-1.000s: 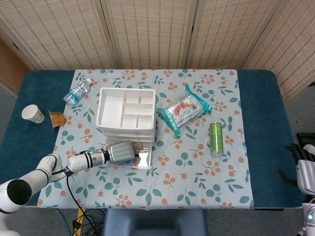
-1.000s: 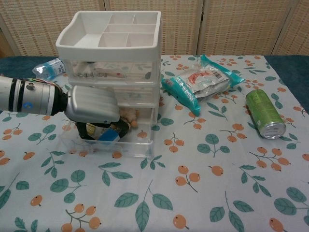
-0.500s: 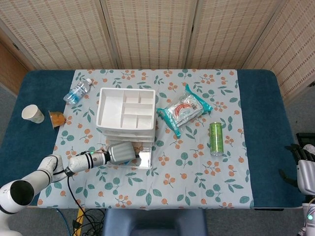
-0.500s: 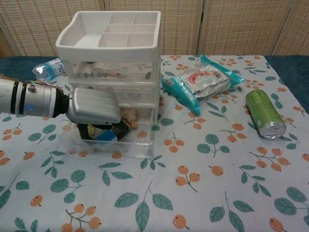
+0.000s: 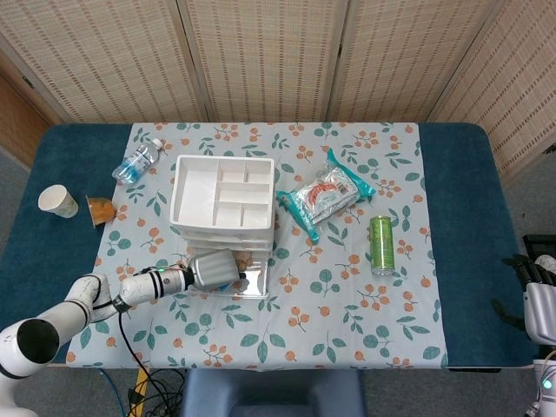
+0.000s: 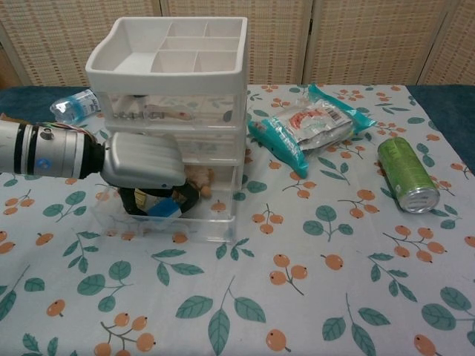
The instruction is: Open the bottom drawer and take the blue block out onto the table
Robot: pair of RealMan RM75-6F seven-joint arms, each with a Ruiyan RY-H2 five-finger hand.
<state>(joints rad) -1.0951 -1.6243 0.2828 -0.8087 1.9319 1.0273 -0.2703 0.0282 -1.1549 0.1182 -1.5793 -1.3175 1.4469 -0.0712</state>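
Inside pulled-out bottom drawer (image 6: 215,222): left hand (image 6: 145,167) reaching down, dark fingers (image 6: 185,199) curled around blue block (image 6: 165,208), block between fingertips, low in drawer. Right hand (image 5: 537,304) off surface edge, finger state unclear.

- A water bottle (image 5: 136,162) lies at upper left.
- A paper cup (image 5: 58,201) stands at the far left edge.
- A small orange cup (image 5: 101,209) lies just beside it.
- A snack bag (image 5: 325,194) lies at centre.
- A green can (image 5: 380,244) lies right of centre.
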